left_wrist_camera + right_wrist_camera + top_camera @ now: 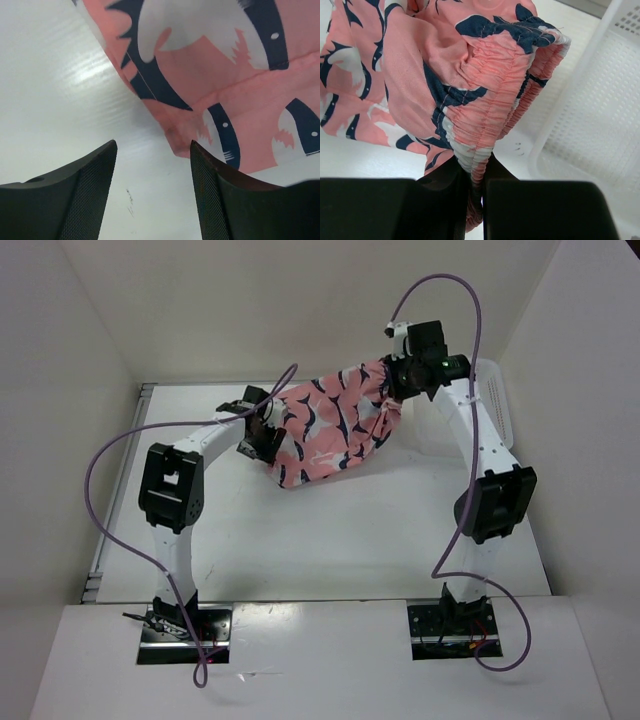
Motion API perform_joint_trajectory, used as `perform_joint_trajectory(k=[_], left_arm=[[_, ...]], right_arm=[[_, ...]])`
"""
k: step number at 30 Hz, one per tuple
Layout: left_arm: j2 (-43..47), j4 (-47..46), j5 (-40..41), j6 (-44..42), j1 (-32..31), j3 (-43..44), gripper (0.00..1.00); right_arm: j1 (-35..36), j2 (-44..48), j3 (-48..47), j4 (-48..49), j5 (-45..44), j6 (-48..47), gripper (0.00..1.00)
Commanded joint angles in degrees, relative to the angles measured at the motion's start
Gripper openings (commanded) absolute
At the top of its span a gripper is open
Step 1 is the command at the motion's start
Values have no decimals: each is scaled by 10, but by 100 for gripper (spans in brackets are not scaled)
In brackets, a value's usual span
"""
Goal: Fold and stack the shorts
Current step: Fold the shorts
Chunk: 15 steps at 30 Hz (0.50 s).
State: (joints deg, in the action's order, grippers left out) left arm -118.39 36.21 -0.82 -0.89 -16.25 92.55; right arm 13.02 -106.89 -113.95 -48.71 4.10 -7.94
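Left gripper [152, 145] fingers are standing apart over the table [60, 90], grasping nothing, with a hem corner of the shorts [225, 75] lying just beyond the tips. Right gripper [477, 175] is clenching the elastic waistband, holding that end up beside the basket [600, 115], while the rest is draping down across the far middle of the table toward the left gripper. Folding is looking barely begun: the shorts are hanging bunched and crumpled rather than lying flat, no neat fold is showing, and stacking is not yet done, so spreading, folding and placing are all remaining
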Motion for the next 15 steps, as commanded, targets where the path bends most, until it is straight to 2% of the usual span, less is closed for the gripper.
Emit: perform_joint_trajectory(k=[1,7,11,15], left_arm=[[-38,-24,-6,9,-3,39,68],[-97,-24,-73,9,-3,91,66],[-108,-18,-90,9,-3,89,55],[-108,-32,-122,9,-3,81,44]], right_arm=[[17,-47,-56,-39,8,-7,0],[64,-112,-106,-54,-26,7,0],[75,-154,-142,-54,-26,49,0],[114,-195,-193,-48,-31,70,0]])
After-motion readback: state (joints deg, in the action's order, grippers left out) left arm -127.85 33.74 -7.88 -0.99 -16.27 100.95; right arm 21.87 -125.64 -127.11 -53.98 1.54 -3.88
